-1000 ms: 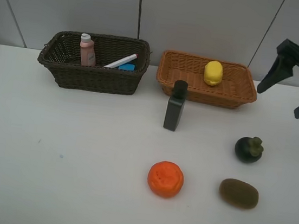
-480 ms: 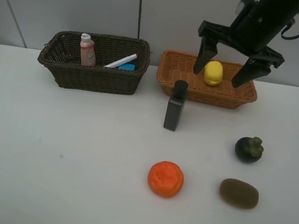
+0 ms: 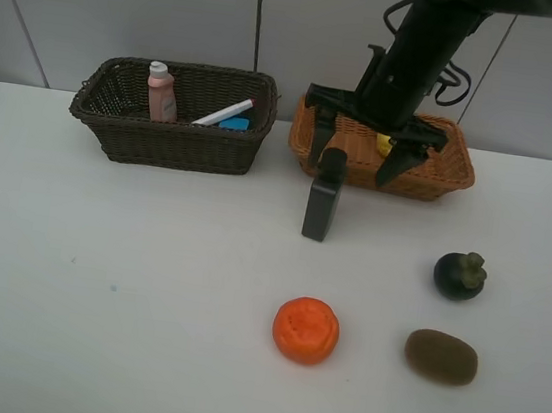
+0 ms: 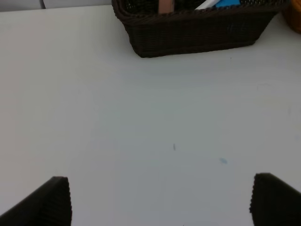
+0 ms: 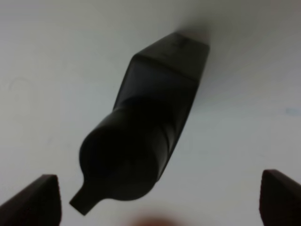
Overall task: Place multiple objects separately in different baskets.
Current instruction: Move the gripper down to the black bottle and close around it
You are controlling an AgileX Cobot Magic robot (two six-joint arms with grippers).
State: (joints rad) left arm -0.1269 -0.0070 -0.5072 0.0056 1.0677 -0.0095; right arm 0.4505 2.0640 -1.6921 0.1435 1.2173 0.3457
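Observation:
A dark rectangular bottle (image 3: 324,194) stands upright on the white table in front of the light orange-tan basket (image 3: 451,178). My right gripper (image 3: 362,147) hangs open just above and behind it, and the right wrist view shows the bottle (image 5: 146,127) from above between the spread fingers (image 5: 35,200). The arm hides most of the yellow lemon (image 3: 384,143) in that basket. The dark brown basket (image 3: 113,136) holds a pink bottle (image 3: 160,92), a white marker (image 3: 223,111) and a blue item (image 3: 234,123). My left gripper (image 4: 162,207) is open over bare table.
An orange (image 3: 305,329), a brown kiwi (image 3: 440,356) and a dark mangosteen (image 3: 460,274) lie on the front right of the table. The dark basket's wall (image 4: 197,33) shows beyond the left gripper. A grey panelled wall stands behind the baskets.
The right arm swung in from the right edge, passed over the light basket, and came down to the left over the dark bottle. Nothing on the table moved.

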